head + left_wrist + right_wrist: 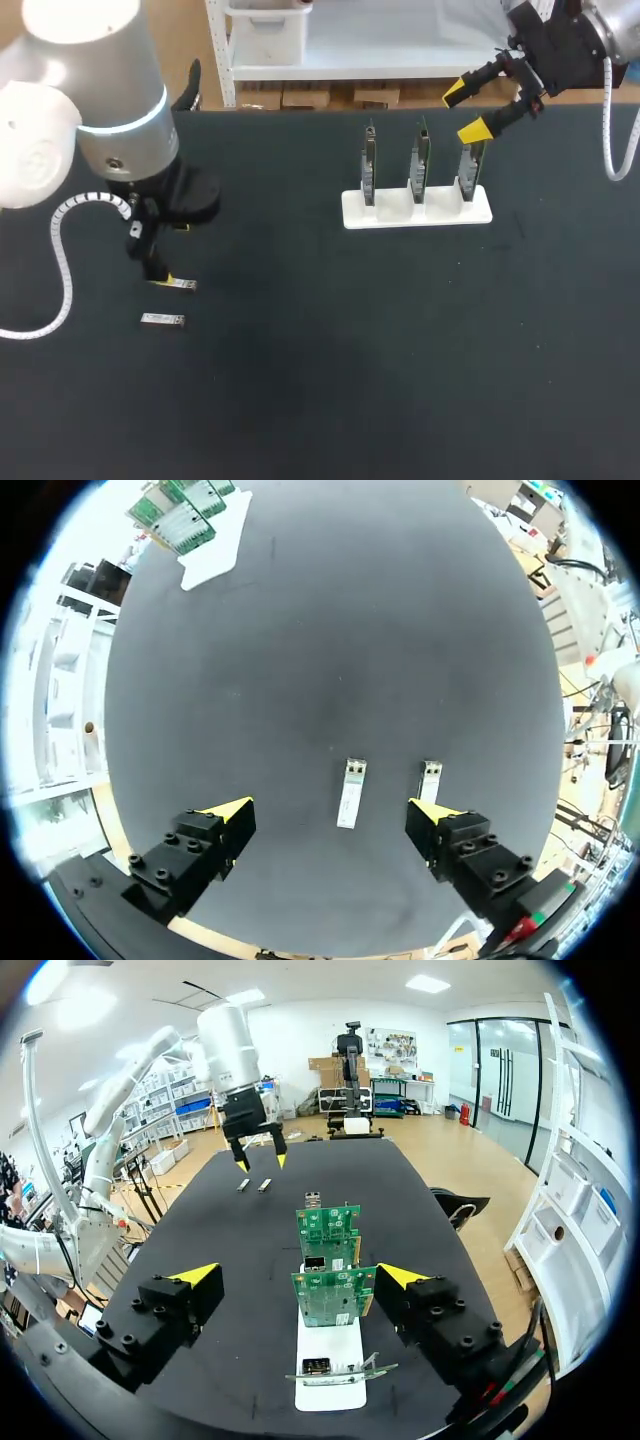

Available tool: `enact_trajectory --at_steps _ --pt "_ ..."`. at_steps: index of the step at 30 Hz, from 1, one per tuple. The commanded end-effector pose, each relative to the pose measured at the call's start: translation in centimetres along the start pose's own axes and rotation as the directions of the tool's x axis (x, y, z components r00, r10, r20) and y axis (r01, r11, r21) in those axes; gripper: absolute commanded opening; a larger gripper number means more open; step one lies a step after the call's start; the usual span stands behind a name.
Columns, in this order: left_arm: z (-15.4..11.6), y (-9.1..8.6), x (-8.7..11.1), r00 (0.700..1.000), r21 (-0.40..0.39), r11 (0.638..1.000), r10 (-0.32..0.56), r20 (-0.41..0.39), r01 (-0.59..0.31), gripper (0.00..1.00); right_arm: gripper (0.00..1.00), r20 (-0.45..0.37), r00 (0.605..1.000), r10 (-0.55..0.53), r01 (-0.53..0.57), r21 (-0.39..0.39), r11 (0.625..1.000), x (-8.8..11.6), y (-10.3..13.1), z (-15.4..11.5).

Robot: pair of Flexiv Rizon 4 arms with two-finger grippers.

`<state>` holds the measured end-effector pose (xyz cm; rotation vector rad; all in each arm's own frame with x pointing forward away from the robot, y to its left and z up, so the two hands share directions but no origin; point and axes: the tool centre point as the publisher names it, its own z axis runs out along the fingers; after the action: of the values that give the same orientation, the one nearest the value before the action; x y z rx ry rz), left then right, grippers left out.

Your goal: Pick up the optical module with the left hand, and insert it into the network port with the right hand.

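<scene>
Robotics lab: 2 arms (105,110), PCB rack (417,208), bench (350,350).

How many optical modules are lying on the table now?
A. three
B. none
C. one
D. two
D: one module and a second module lie side by side on the table, and the left gripper holds nothing, its jaws open.

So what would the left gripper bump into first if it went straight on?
Probably the optical module lying between the left gripper's open fingers, on the black table. A second module lies by one fingertip; depth is unclear.
</scene>
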<state>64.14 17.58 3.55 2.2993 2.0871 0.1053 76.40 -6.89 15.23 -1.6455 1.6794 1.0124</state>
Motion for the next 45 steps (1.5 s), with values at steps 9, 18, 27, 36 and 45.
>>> enact_trajectory --at_steps 9,18,27,36,45 --pt "2.3 -1.0 1.1 1.000 0.026 1.000 -0.009 0.004 0.009 1.00 1.00 0.000 1.000 0.000 0.000 0.002 1.000 0.0 0.1 0.0" --pt "2.9 -1.2 1.3 0.999 0.019 1.000 -0.007 -0.035 0.008 1.00 1.00 0.000 1.000 0.000 0.000 0.002 1.000 0.0 0.1 0.0" --pt "3.4 -1.2 1.4 0.999 0.027 0.999 -0.025 -0.044 0.026 1.00 1.00 0.000 1.000 0.000 0.000 0.002 1.000 0.0 0.1 0.0" --pt "3.9 -1.1 1.3 0.998 0.036 0.999 -0.037 -0.042 0.039 1.00 1.00 0.000 1.000 0.000 0.000 0.002 1.000 0.0 0.1 0.0" --pt "4.2 -1.0 1.3 0.998 0.044 0.998 -0.042 -0.042 0.044 1.00 1.00 0.000 1.000 0.000 0.000 0.002 1.000 0.0 0.1 0.0"
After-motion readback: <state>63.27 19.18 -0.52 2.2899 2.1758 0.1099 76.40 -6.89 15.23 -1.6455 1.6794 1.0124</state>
